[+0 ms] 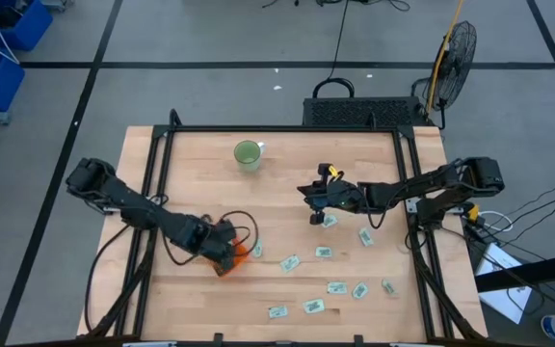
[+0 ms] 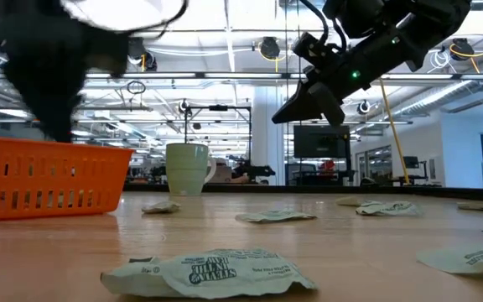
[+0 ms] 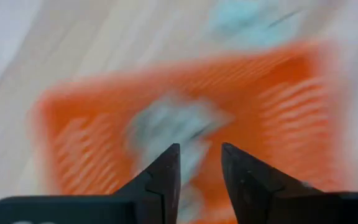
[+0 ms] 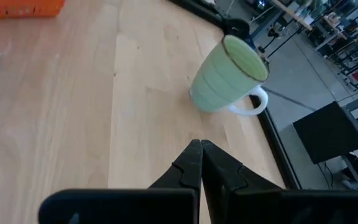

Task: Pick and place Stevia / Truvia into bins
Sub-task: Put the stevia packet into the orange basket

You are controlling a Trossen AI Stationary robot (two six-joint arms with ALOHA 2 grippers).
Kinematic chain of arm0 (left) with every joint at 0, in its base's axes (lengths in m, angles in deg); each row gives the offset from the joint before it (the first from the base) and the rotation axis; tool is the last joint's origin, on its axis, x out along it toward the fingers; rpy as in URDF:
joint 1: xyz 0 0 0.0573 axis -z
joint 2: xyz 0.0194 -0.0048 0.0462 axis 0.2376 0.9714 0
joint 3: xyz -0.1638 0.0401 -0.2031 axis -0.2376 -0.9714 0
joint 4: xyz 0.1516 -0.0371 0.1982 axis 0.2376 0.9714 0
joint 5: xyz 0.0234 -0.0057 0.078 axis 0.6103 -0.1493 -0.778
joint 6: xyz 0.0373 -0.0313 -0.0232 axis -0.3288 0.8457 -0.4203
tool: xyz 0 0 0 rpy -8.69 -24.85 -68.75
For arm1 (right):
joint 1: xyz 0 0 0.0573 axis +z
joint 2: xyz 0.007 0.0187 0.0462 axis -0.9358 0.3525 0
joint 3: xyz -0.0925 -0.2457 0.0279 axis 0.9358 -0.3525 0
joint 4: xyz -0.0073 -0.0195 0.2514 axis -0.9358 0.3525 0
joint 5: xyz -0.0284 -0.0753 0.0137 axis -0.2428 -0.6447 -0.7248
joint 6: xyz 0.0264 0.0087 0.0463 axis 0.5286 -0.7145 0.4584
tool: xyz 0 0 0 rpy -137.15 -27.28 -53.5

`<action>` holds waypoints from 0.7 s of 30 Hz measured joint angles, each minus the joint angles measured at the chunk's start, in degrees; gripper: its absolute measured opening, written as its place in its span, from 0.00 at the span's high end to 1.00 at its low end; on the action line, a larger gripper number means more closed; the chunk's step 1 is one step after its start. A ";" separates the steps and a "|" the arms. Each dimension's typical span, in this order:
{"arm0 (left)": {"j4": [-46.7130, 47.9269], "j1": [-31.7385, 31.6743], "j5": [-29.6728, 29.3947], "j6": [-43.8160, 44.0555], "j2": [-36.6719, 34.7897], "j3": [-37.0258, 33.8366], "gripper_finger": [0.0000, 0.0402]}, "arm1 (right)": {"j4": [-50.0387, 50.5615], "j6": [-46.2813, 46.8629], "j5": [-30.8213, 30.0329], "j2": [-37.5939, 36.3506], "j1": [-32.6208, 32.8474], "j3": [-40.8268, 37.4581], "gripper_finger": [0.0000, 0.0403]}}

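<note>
Several pale green and white Stevia sachets (image 1: 324, 253) lie flat on the right half of the table, and one (image 2: 208, 273) is close to the low camera. The orange tray (image 1: 240, 254) stands near the table's left middle. My left gripper (image 3: 201, 152) hovers open just above the tray (image 3: 92, 137), over pale sachets (image 3: 166, 124) that lie inside it. My right gripper (image 4: 201, 146) is shut with nothing showing between its fingers. It hangs clear above the table (image 2: 279, 116), near the table's middle (image 1: 306, 190), and points toward the green cup (image 4: 229, 74).
The light-green cup (image 1: 248, 154) stands upright near the far edge, left of centre. A dark frame rail (image 1: 277, 128) runs round the table's far and side edges. One sachet (image 1: 330, 220) lies just below the right gripper. Bare wood lies between cup and tray.
</note>
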State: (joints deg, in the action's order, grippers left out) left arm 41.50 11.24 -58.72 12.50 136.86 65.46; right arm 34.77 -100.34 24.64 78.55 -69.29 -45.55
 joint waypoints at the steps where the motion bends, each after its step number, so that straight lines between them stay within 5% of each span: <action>1: -3.96 -0.24 -0.10 -3.59 -0.29 0.53 0.67 | -0.59 0.00 0.80 0.00 0.00 -0.02 1.00; 7: -18.22 -2.20 -4.52 -20.45 -0.38 3.88 0.64 | -3.49 0.34 14.66 0.02 -0.66 -0.04 1.00; 11: -18.87 -6.66 -5.85 -19.99 1.60 3.93 0.64 | -4.85 0.40 17.93 0.02 -0.79 -0.04 1.00; 21: -17.93 -19.36 16.79 -26.30 11.75 4.32 0.64 | -8.03 0.42 15.41 0.02 -0.87 -0.04 1.00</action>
State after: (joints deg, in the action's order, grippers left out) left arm 23.57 -8.12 -41.93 -13.81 148.61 69.78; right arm 26.75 -99.93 40.04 78.57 -70.16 -45.59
